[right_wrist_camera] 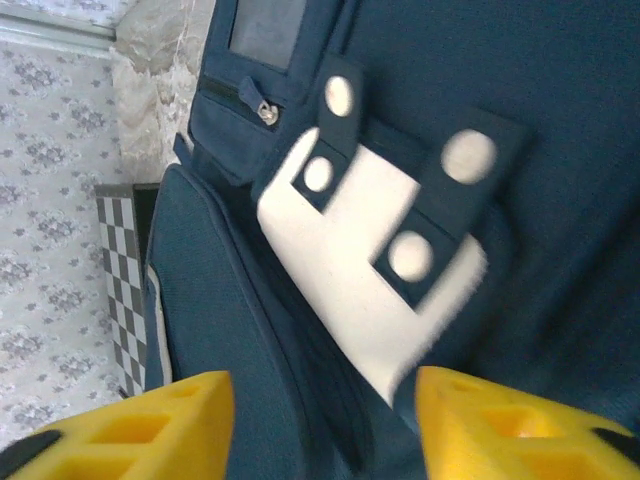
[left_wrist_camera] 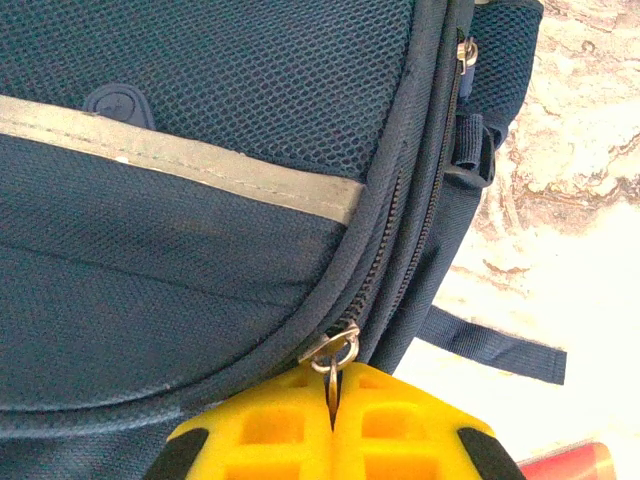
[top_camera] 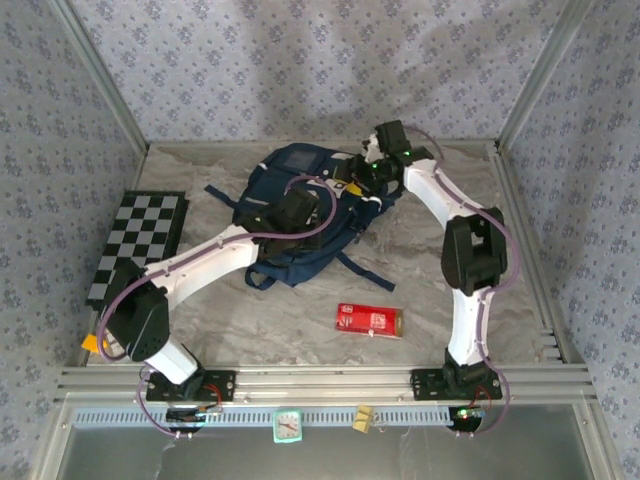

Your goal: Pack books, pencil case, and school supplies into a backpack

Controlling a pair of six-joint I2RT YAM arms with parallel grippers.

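Backpack (top_camera: 300,215) lies mid worktop (top_camera: 440,330), nearer the back wall. Bare room to its R & in front. Chessboard (top_camera: 140,245) sits at L edge, well apart. Red box (top_camera: 368,319) lies alone in front, near a strap. Backpack is dark blue w/ a grey stripe (left_wrist_camera: 200,165) & a pale patch (right_wrist_camera: 370,290) w/ round studs. L jaws are shut tight on the zip ring (left_wrist_camera: 338,355) at its side. R jaws stand open over the patch, holding nothing.

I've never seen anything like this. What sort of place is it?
Probably a robot test booth: two arms bolted to a metal rail, patterned screens walling the table, a backpack as prop.
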